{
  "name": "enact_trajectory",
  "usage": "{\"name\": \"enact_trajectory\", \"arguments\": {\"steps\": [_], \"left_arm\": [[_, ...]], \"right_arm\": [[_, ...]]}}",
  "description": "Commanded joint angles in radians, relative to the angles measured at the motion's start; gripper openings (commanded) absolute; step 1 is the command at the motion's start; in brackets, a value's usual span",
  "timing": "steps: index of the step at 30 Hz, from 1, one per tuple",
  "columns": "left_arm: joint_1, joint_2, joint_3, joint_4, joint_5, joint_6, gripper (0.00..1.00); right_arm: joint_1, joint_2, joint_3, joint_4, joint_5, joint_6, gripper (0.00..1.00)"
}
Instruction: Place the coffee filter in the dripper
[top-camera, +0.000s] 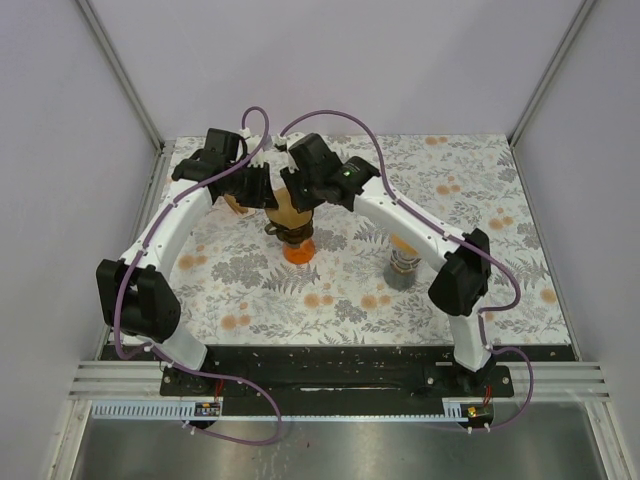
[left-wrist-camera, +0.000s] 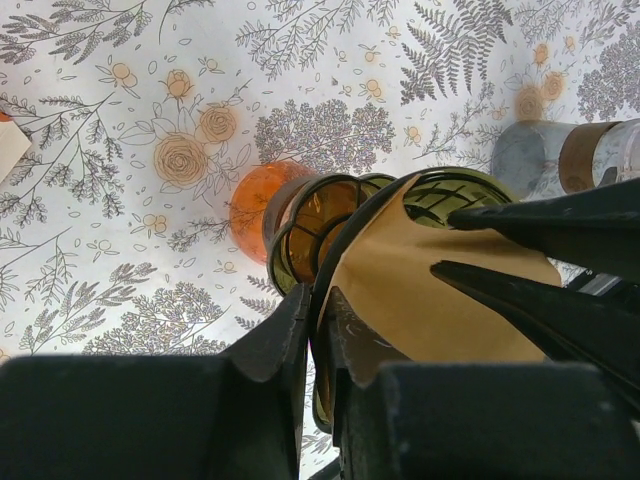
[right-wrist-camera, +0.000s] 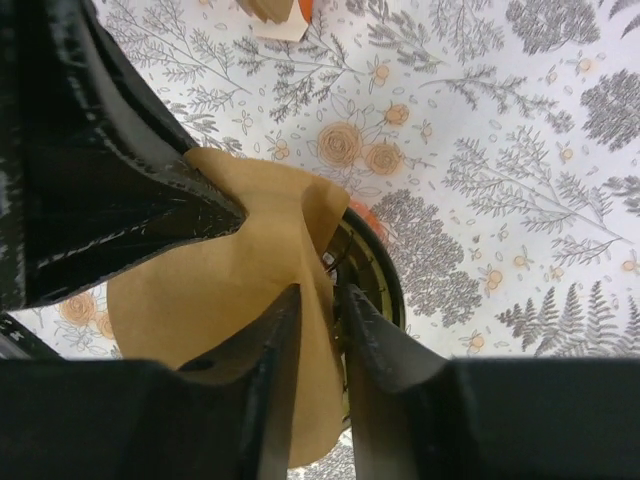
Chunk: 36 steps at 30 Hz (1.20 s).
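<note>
The dark olive-green dripper (left-wrist-camera: 300, 232) stands tilted on an orange base (left-wrist-camera: 250, 205) at the middle back of the table (top-camera: 480, 200). A brown paper coffee filter (left-wrist-camera: 440, 300) sits partly in its mouth, its upper part sticking out. My left gripper (left-wrist-camera: 322, 320) is shut on the dripper's thin dark rim. My right gripper (right-wrist-camera: 320, 300) is opening at the filter's edge (right-wrist-camera: 220, 290), right beside the dripper's rim (right-wrist-camera: 378, 270). In the top view both grippers, left (top-camera: 262, 190) and right (top-camera: 300, 195), meet over the filter (top-camera: 283, 212).
A grey cup with a brown band (top-camera: 403, 268) stands to the right of the dripper, also in the left wrist view (left-wrist-camera: 560, 155). More paper (right-wrist-camera: 275, 15) lies on the cloth behind the dripper. Grey walls enclose the table.
</note>
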Motion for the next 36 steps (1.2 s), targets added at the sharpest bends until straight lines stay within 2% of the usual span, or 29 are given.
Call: {"name": "enact_trajectory", "arguments": {"steps": [1,6,10,14,21,26,30,34,36], "left_arm": [[-0.009,-0.039,0.019,0.024,0.016,0.012,0.13],[-0.020,-0.035,0.018,0.024,0.001,0.009,0.12],[-0.026,-0.032,0.021,0.024,-0.004,0.006,0.13],[-0.028,-0.024,0.010,0.027,-0.004,0.002,0.12],[-0.028,-0.029,-0.014,0.050,0.029,0.002,0.12],[-0.028,-0.032,-0.021,0.063,0.048,0.005,0.12],[-0.029,-0.032,-0.030,0.086,0.072,0.005,0.12],[-0.036,-0.027,-0.039,0.102,0.082,0.008,0.12],[-0.037,-0.024,-0.042,0.105,0.098,0.011,0.12]], "right_arm": [[-0.015,-0.109,-0.036,0.107,-0.027,-0.040,0.37],[-0.015,-0.153,-0.088,0.136,-0.024,-0.058,0.55],[-0.018,-0.207,-0.173,0.183,0.013,-0.047,0.73],[-0.044,-0.219,-0.238,0.190,0.011,-0.006,0.77],[-0.100,-0.259,-0.384,0.288,-0.179,0.034,0.72],[-0.105,-0.230,-0.381,0.295,-0.243,0.025,0.63],[-0.107,-0.207,-0.365,0.297,-0.269,0.025,0.53],[-0.107,-0.186,-0.352,0.297,-0.286,0.019,0.37],[-0.107,-0.181,-0.352,0.299,-0.292,0.011,0.35]]}}
